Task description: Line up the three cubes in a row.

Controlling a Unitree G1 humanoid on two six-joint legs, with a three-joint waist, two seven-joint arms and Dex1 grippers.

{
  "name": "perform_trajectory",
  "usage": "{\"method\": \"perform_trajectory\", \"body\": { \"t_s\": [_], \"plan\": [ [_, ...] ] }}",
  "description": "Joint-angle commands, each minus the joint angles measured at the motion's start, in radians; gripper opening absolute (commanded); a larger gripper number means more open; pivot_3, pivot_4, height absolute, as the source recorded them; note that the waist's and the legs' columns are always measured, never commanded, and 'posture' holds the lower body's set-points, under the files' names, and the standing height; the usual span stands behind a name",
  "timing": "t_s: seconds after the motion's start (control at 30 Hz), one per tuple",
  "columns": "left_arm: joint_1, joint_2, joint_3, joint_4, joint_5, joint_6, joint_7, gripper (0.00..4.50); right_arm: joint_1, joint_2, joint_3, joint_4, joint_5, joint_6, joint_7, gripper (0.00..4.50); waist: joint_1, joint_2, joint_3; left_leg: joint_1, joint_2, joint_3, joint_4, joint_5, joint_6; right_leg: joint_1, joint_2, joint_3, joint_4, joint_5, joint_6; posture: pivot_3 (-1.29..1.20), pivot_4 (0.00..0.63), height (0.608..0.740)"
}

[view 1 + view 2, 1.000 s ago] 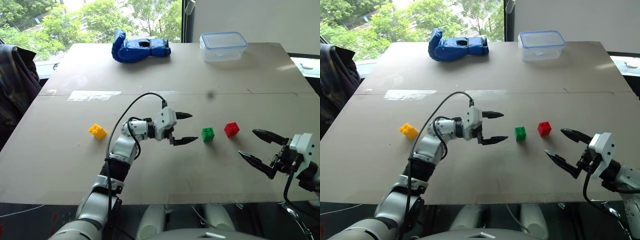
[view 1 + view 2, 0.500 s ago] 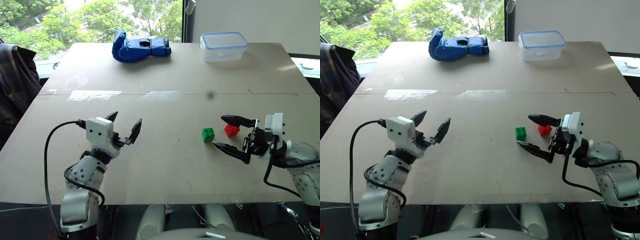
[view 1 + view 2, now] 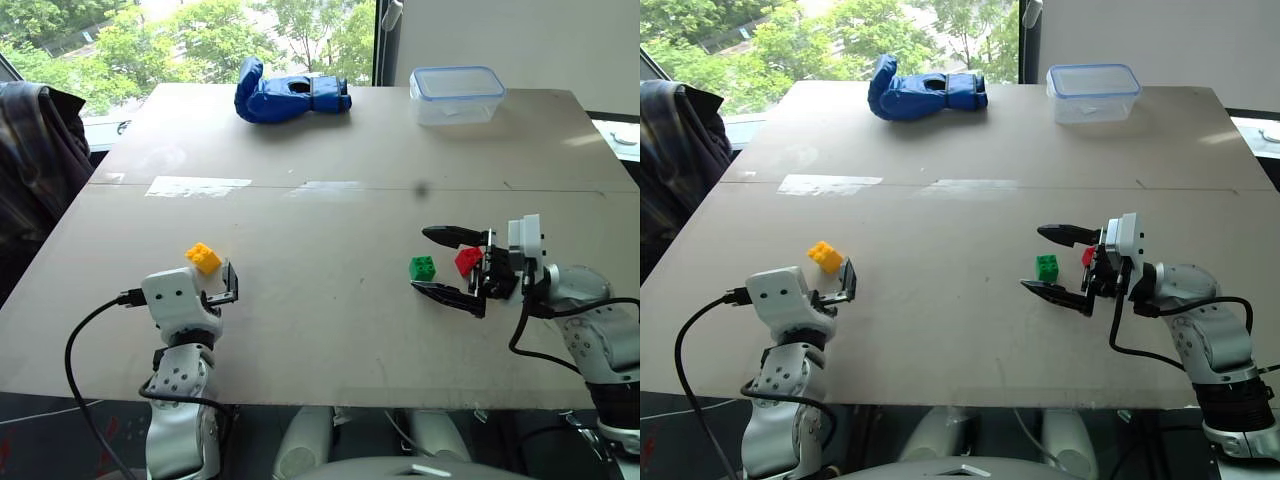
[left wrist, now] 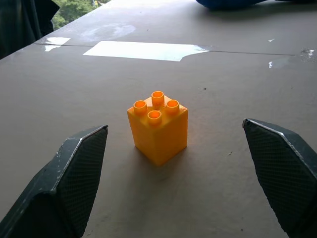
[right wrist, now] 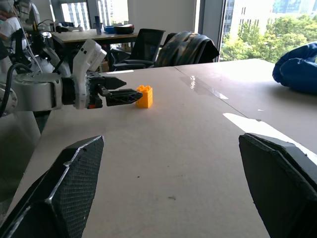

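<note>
On the brown tabletop (image 3: 320, 330) the row is only part made, I judge: my small green studded plastic brick (image 3: 422, 268) and red studded brick (image 3: 467, 261) sit just beside each other between my right gripper's (image 3: 447, 265) spread fingers, while the yellow-orange studded brick (image 4: 157, 126) stands well apart, just ahead of my left gripper (image 4: 181, 173), spread wide and empty. Three bricks, two grippers; none grasped.

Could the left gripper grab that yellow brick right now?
Probably yes: the left gripper is open, and the yellow brick stands on bare table just beyond its fingers, with nothing between.
</note>
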Motion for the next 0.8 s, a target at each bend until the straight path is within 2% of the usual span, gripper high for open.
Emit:
{"method": "perform_trajectory", "body": {
  "t_s": [0.03, 0.37, 0.73, 0.77, 0.8],
  "plan": [
    [-0.044, 0.024, 0.027, 0.064, 0.024, -0.010, 0.042, 4.48, -0.002, 0.005, -0.004, -0.038, 0.003, 0.000, -0.007, 4.50, -0.001, 0.000, 0.000, 0.000, 0.000, 0.000, 0.000, 0.000, 0.000, 0.000, 0.000, 0.000, 0.000, 0.000, 0.000, 0.00, 0.150, 0.740],
    [-0.213, -0.012, 0.026, 0.299, 0.039, -0.059, 0.180, 4.48, 0.033, 0.014, -0.014, -0.065, -0.004, -0.009, -0.030, 4.50, 0.002, 0.000, 0.000, -0.001, 0.000, -0.001, 0.000, 0.001, -0.001, 0.000, -0.001, -0.001, 0.000, 0.000, 0.000, 0.00, 0.150, 0.740],
    [-0.283, -0.064, 0.038, 0.365, 0.019, -0.091, 0.258, 4.48, 0.052, 0.010, -0.016, -0.078, -0.014, -0.018, -0.035, 4.50, 0.003, 0.000, 0.000, 0.000, -0.001, -0.001, 0.000, 0.001, -0.002, 0.000, -0.002, -0.001, 0.001, 0.000, 0.000, 0.00, 0.150, 0.740],
    [-0.283, -0.064, 0.037, 0.365, 0.022, -0.091, 0.260, 3.99, 0.052, 0.009, -0.017, -0.078, -0.014, -0.018, -0.035, 4.50, 0.002, 0.000, 0.000, 0.000, -0.001, -0.001, 0.000, 0.001, -0.002, 0.000, -0.002, -0.001, 0.001, 0.000, 0.000, 0.00, 0.150, 0.740],
    [-0.283, -0.067, 0.037, 0.366, 0.026, -0.088, 0.269, 3.86, 0.052, 0.009, -0.017, -0.078, -0.014, -0.018, -0.035, 4.50, 0.002, 0.000, 0.000, 0.000, -0.001, -0.001, 0.000, 0.001, -0.002, 0.000, -0.002, -0.001, 0.001, 0.000, 0.000, 0.00, 0.150, 0.740]
  ]
}}
